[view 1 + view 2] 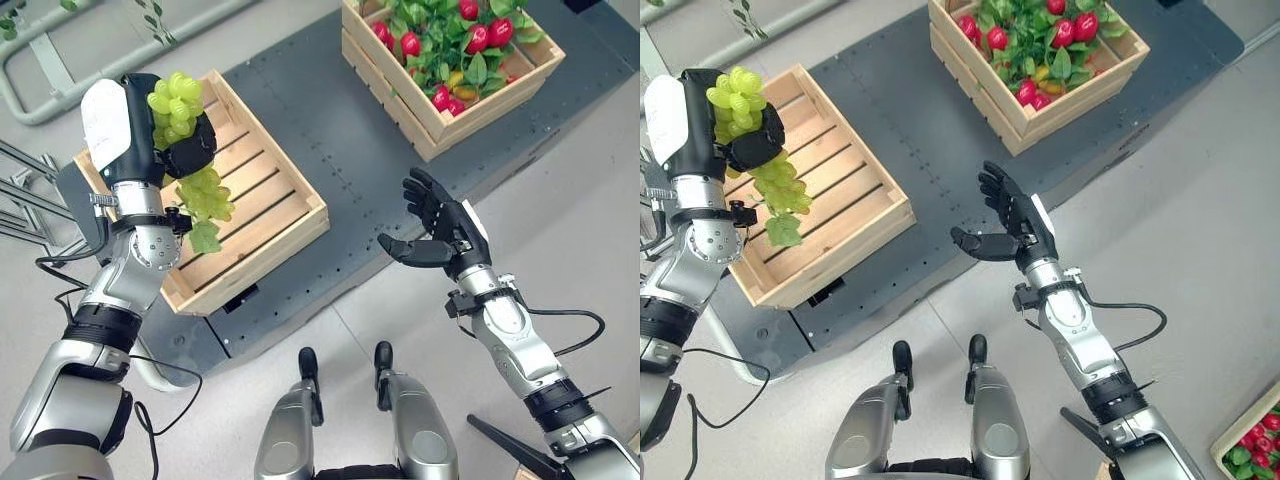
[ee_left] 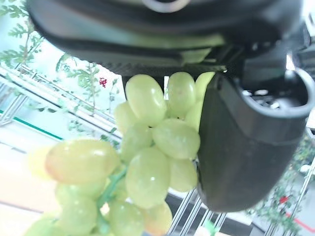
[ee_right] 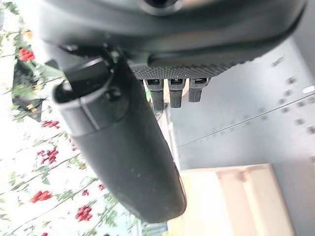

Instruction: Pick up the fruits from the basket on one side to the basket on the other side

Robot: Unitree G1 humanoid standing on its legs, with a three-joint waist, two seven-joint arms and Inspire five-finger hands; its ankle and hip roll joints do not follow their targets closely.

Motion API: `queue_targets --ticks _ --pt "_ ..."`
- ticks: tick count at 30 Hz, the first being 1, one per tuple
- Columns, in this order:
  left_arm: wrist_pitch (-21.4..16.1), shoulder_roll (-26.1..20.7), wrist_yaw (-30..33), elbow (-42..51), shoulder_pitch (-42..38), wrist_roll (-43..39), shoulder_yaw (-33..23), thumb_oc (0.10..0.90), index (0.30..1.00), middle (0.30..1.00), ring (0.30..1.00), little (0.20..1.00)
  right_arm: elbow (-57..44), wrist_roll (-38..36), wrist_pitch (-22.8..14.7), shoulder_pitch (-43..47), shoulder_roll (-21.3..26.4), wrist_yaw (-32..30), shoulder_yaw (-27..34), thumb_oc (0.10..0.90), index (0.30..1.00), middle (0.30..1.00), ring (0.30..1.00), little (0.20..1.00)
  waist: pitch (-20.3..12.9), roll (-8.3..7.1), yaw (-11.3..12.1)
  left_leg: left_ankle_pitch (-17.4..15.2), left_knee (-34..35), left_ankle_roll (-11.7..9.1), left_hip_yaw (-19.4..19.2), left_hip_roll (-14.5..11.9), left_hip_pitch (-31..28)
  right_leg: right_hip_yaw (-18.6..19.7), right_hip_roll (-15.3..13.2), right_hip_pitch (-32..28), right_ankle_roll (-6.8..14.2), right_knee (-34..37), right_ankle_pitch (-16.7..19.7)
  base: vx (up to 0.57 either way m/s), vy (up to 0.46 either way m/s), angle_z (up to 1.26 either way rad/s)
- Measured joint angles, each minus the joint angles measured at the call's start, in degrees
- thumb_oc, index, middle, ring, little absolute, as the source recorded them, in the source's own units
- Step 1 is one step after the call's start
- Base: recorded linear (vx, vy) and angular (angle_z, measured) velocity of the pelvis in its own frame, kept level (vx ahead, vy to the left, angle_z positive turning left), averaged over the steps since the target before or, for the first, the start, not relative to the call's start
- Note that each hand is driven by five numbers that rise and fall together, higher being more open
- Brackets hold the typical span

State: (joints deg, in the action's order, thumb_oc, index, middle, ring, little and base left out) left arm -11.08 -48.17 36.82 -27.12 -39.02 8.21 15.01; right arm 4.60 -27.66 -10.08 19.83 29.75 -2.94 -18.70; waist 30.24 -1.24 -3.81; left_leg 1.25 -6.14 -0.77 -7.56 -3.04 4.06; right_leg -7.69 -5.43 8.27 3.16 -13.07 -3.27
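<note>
My left hand (image 1: 150,130) is shut on a bunch of green grapes (image 1: 190,150), held up over the slatted wooden crate (image 1: 270,215) on the left; part of the bunch (image 1: 780,195) hangs below the hand. From the wrist, the grapes (image 2: 147,152) sit pressed between thumb and palm. My right hand (image 1: 435,225) hovers open over the dark platform (image 1: 340,140), between the two crates, holding nothing. The far wooden crate (image 1: 440,125) at the right holds red fruits (image 1: 485,35) among green leaves.
A grey metal frame (image 1: 60,80) lies on the floor beyond the left crate. In the right eye view another crate with red fruit (image 1: 1250,440) sits at the bottom right corner. Pale floor lies around the platform.
</note>
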Motion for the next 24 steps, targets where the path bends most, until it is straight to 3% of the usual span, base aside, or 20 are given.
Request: queue_targets --ticks 5,8,12,14,18,24 --pt "-0.45 0.10 -2.86 5.89 2.40 -4.45 -3.02 0.400 0.300 0.300 0.300 0.300 -2.28 -0.55 1.06 -0.32 -0.15 2.75 0.50 0.800 0.900 0.900 0.900 0.900 -0.60 0.92 -0.04 0.39 3.60 -0.04 0.92 0.01 -5.40 -0.85 0.50 -6.08 0.57 4.30 0.38 0.08 -0.063 0.07" --pt "-0.43 1.31 -7.45 6.99 2.46 -11.69 -4.25 0.400 0.300 0.300 0.300 0.300 -3.21 -2.63 2.89 0.36 -1.38 5.23 0.49 0.800 0.900 0.900 0.900 0.900 -1.49 1.68 0.17 0.40 5.52 -0.07 1.11 -0.05 -9.16 -1.27 0.78 -10.41 0.75 6.99 0.56 0.07 -0.100 0.07" --pt "-0.42 6.07 -12.15 6.79 2.93 -19.22 -4.51 0.400 0.300 0.300 0.300 0.300 -3.20 -5.04 6.46 0.18 -1.61 8.54 0.28 0.800 0.900 0.900 0.900 0.900 -8.27 3.03 0.60 1.08 8.45 -0.08 2.02 0.01 -8.61 -2.10 1.10 -10.92 1.34 11.06 1.53 0.02 -0.095 0.12" --pt "-0.41 6.71 -14.47 6.74 2.93 -21.50 -4.43 0.400 0.300 0.300 0.300 0.300 -3.15 -7.03 8.37 1.02 -1.64 9.20 -0.09 0.800 0.900 0.900 0.900 0.900 -9.46 3.13 0.55 1.36 9.61 -0.18 2.45 0.07 -9.68 -2.42 1.38 -12.81 1.34 13.76 2.39 -0.02 -0.124 0.13" --pt "-0.42 6.98 -19.30 4.28 2.90 -25.06 -3.45 0.400 0.300 0.300 0.300 0.300 -2.37 -16.84 12.30 3.48 -3.91 10.98 -0.44 0.800 0.900 0.900 0.900 0.900 -12.31 3.20 1.55 1.59 11.05 -0.33 2.63 0.14 -10.57 -2.52 1.75 -15.21 1.33 18.19 4.30 -0.04 -0.097 0.02" --pt "-0.39 6.95 -27.49 3.86 0.91 -27.02 2.71 0.400 0.300 0.300 0.300 0.300 0.66 -21.77 16.16 8.97 -5.90 11.35 -2.37 0.800 0.900 0.900 0.900 0.900 -12.83 3.19 2.67 2.16 11.17 -0.18 4.51 0.46 -10.29 -3.54 1.41 -15.80 1.37 18.20 4.27 -0.03 -0.071 0.17"
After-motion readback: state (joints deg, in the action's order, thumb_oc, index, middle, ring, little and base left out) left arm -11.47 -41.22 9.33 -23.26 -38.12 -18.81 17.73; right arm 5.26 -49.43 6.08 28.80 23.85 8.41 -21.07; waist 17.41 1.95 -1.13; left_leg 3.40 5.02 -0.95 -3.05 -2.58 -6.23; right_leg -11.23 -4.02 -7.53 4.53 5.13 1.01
